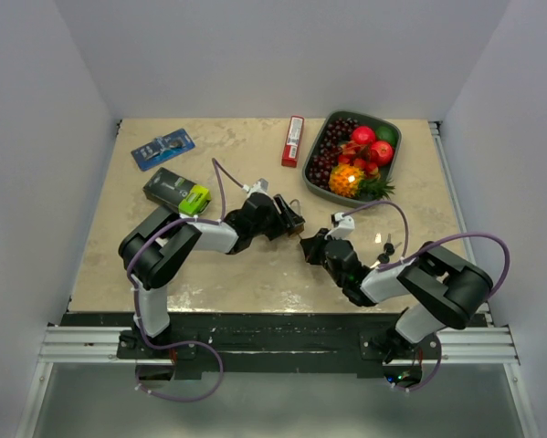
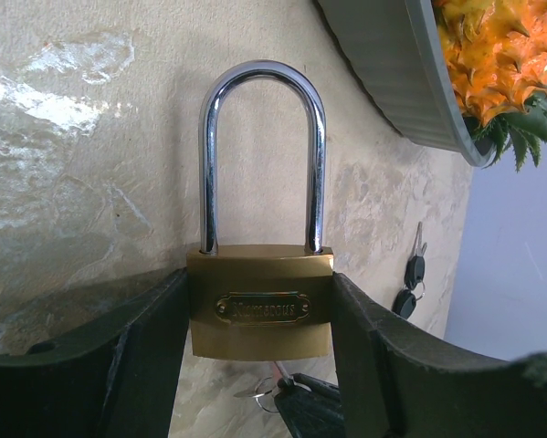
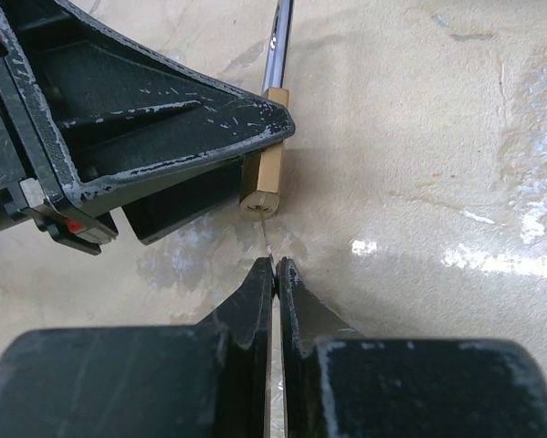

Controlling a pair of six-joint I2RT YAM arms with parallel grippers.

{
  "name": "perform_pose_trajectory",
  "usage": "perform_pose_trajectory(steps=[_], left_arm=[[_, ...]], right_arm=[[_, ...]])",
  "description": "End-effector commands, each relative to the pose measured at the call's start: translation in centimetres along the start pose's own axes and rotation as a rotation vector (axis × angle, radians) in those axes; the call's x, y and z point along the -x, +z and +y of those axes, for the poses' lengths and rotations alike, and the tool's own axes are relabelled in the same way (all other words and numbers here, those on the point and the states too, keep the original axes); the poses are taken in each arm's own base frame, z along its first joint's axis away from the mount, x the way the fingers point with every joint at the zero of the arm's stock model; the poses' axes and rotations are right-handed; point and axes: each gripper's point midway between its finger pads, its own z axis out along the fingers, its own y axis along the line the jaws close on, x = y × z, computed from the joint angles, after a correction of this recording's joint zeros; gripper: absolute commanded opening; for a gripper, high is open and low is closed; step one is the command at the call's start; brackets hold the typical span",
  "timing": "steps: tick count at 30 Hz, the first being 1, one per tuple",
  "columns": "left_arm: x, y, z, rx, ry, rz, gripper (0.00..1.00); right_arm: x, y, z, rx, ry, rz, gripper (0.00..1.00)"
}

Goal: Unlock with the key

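A brass padlock (image 2: pixel 259 274) with a steel shackle (image 2: pixel 264 78) is clamped by its sides between the fingers of my left gripper (image 2: pixel 259 315). Both shackle legs sit in the body. In the top view the left gripper (image 1: pixel 288 217) holds the padlock out toward the right gripper (image 1: pixel 308 246). My right gripper (image 3: pixel 275 266) is shut on the key (image 3: pixel 268 239). The key's thin blade runs from the fingertips into the keyhole in the padlock's underside (image 3: pixel 262 187). From the left wrist the key (image 2: pixel 280 372) and its ring show just below the lock.
Two spare black-headed keys (image 1: pixel 387 248) lie on the table right of the grippers. A grey fruit bowl (image 1: pixel 308 162) stands at the back right, with a red bar (image 1: pixel 293 140) beside it. A blue packet (image 1: pixel 163 148) and a black-and-green box (image 1: pixel 177 190) lie back left.
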Motion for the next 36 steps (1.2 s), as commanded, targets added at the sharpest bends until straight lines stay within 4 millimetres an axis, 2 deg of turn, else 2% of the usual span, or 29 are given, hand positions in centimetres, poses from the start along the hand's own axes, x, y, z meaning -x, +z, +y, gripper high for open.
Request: perform_pose_trajectory(steps=[1, 16, 36], left_arm=[[-1.8, -0.6, 2.9, 0.085, -0.004, 0.063, 0.00], [-2.7, -0.7, 3.3, 0.070, -0.035, 0.084, 0.00], [-4.2, -0.6, 3.7, 0.101, -0.004, 0.090, 0.00]], right_arm=[[2.6, 0.8, 0.7, -0.003, 0.054, -0.119, 0.00], [2.2, 2.2, 1.7, 0.016, 0.064, -0.115, 0.00], [3.1, 3.3, 2.6, 0.017, 0.072, -0.147, 0.00]])
